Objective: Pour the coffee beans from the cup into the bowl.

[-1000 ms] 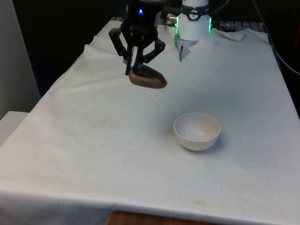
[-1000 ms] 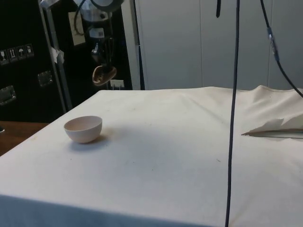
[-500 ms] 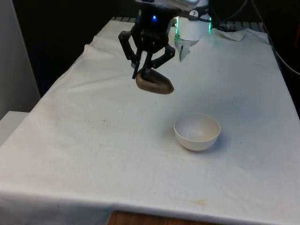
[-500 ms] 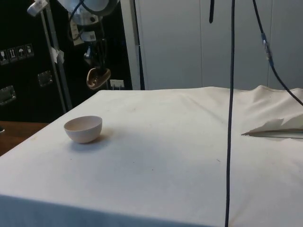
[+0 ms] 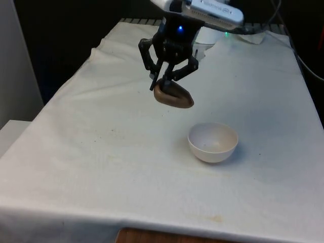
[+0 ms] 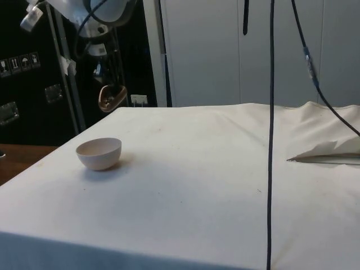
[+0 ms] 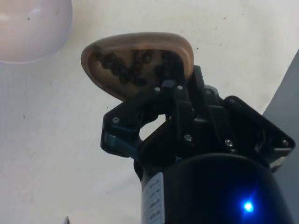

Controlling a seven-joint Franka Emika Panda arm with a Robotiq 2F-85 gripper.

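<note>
Big white cloth-covered table [image 5: 101, 167] taking up most of the scene, a bit wrinkled and lightly speckled. Rumpled fold of cloth [image 6: 329, 151] lying off toward the far edge in the side view, plus a dark cable [image 6: 270, 140] hanging straight down in front of that camera.

White arm [image 5: 210, 9] reaching in from the far end, black gripper [image 5: 167, 80] pointing down, up in the air above the table.

White bowl [image 5: 213, 142] sitting upright on the cloth, toward the front view's right of centre, nearer the camera than the gripper. Can't tell much about its inside beyond a speck or two. Also visible at the edge of the wrist view [image 7: 32, 28].

Brown cup [image 5: 173, 94] hanging off the gripper, fingers [image 7: 180, 100] clamped on its rim at one side. Held clear of the table, to the front view's left of the bowl and higher, not over it. Rim tilted in the wrist view.

Dark coffee beans [image 7: 128, 67] sitting inside the cup, clustered across the bottom.
</note>
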